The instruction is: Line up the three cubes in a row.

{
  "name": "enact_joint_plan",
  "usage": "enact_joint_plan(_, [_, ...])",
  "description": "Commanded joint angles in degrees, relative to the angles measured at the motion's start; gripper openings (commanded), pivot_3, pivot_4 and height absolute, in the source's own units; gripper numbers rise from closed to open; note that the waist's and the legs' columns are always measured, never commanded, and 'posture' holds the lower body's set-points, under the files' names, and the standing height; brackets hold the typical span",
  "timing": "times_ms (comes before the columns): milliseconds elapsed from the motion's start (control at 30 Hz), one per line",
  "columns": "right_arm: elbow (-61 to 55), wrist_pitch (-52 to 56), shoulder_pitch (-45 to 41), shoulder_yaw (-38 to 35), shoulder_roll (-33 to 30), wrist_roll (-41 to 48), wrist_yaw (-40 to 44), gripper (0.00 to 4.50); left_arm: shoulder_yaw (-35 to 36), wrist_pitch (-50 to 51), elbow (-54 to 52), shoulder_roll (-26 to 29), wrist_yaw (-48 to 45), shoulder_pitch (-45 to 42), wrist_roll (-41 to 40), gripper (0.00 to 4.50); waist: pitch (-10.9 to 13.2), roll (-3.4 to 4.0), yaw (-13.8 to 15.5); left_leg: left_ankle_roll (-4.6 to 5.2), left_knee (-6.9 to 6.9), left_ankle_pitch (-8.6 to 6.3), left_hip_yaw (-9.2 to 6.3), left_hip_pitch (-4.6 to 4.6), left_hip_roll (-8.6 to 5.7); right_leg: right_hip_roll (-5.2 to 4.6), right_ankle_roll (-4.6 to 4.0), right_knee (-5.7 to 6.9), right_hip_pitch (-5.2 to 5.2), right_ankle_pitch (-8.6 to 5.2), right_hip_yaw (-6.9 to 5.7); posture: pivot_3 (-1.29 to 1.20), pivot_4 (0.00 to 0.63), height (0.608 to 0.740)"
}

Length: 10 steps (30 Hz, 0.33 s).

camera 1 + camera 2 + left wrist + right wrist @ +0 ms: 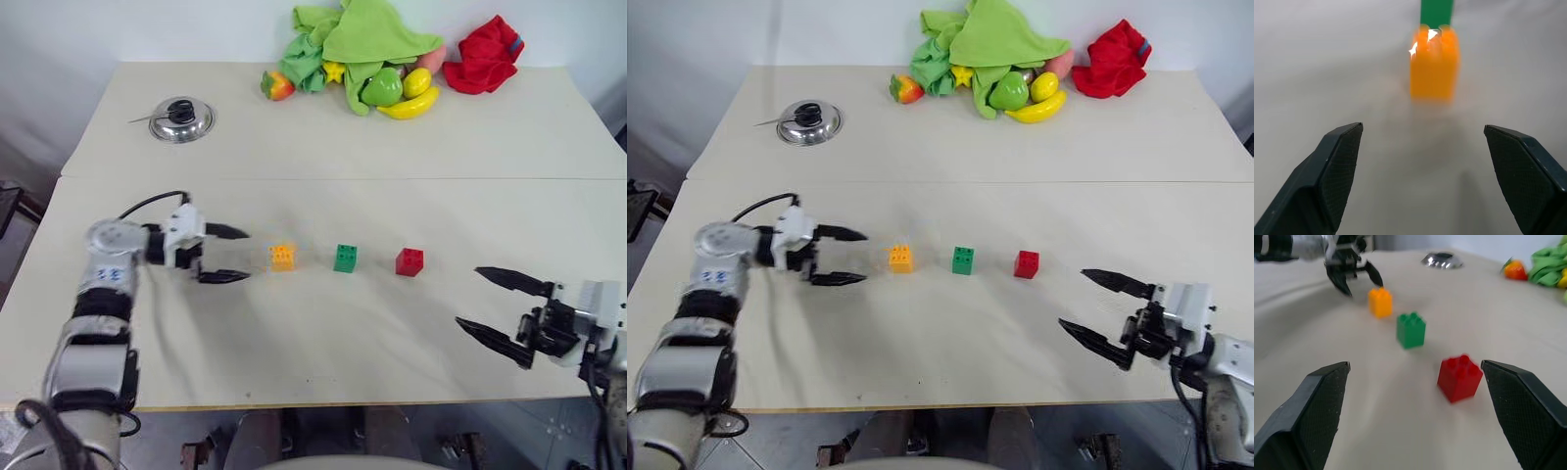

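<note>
Nearest the camera, the right tool hangs low over the front right part of the bench, its forearm coming in from the right edge and its two black fingers pointing inward toward the red cube. The fingers stand spread wide with nothing between them, well short of that cube.

Across from it, the left arm reaches in from the front left corner, bent upward at the elbow, wrist turned so that the left tool points sideways at the orange-yellow cube, tilted a little downward. Its fingers are parted wide, one above the other in the head view, and hold nothing; the tips stop just short of the orange-yellow cube, with bare bench between.

The three cubes sit on the bench in a straight row, studs up, apart from one another: the green cube is in the middle, the orange-yellow cube to its left and the red cube to its right, at roughly even gaps.

Far beyond the green cube and to the left lies a metal lid. At the back edge, straight beyond the green cube, is a heap of toy fruit under a green cloth, with a red cloth just to its right.
</note>
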Motion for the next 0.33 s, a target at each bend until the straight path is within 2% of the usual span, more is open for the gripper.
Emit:
enact_joint_plan(33, [2.7,-1.2,0.3,-2.6,-2.5,0.8,4.8,4.5,3.7,7.7,-15.0,4.9,-3.8,11.3,-7.0,4.22,0.0,0.0,-0.3,0.0,0.0,0.0,-0.01,0.0,0.01,-0.03,0.0,0.0,0.01,0.0,0.0,0.0,0.15,0.74])
enact_joint_plan(133, [6.7,-4.6,0.0,-2.3,-3.4,-1.7,7.7,4.5,7.8,9.6,-22.5,6.7,1.7,19.8,-9.4,4.22,0.0,-0.02,0.3,0.03,0.08,0.01,-0.07,0.04,-0.01,-0.12,0.0,0.01,0.1,0.0,0.0,0.0,0.15,0.74])
enact_joint_plan(333, [9.6,-6.0,-2.8,-3.1,-2.5,-1.7,6.7,4.5,15.7,15.4,-34.5,3.2,13.4,27.8,-15.1,4.22,0.0,0.05,1.0,-0.01,0.08,-0.01,-0.27,0.36,-0.01,-0.32,0.0,-0.05,0.44,0.0,0.0,0.0,0.15,0.74])
